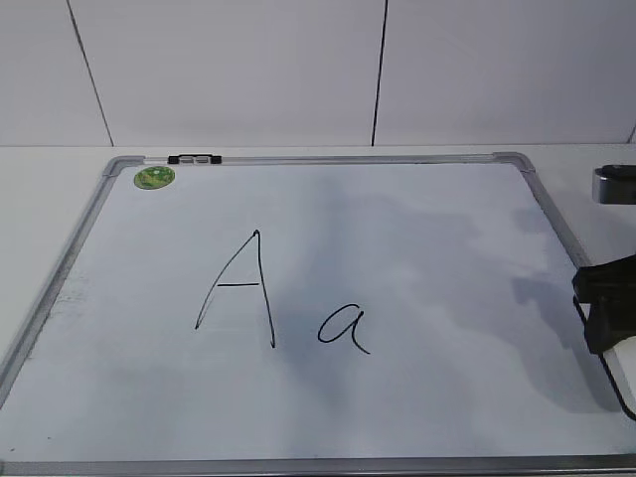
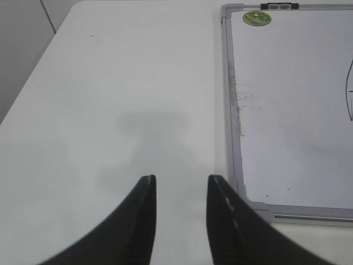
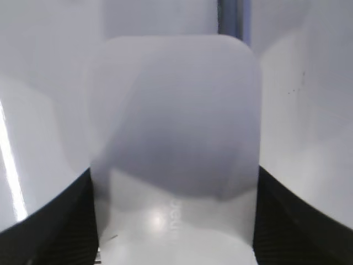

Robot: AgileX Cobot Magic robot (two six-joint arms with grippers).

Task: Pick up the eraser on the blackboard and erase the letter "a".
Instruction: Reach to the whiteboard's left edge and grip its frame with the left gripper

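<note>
Eraser between right fingers, letter "a" still unwiped

Left gripper (image 2: 179, 190) hangs over bare surface (image 2: 110, 110) beside the blackboard's (image 2: 230, 110) left frame, fingers (image 2: 144, 210) parted, nothing between them. Green magnet (image 1: 154, 178) sits at the board's far left corner, black-and-silver clip (image 1: 195, 159) just beside it on the top edge. Capital A (image 1: 238, 288) is left of centre; the letter "a" (image 1: 344, 328) sits just right of it, fully intact. Right gripper (image 1: 601, 308) is at the board's right edge.

Right wrist view: the eraser (image 3: 174, 143) fills the gap, dark fingers (image 3: 49, 226) pressed against both long sides, so the right gripper is clenched on it. Cannot tell whether it is lifted off the board or still resting on it.

Handling, judged: rigid plastic shell, light, no give under squeeze. Sides look smooth and glossy, so slip is possible under sideways wiping load. Best hold is across the long sides near the middle, as now, keeping the base flat to the board. Board itself may slide on the surface if pressed hard.
</note>
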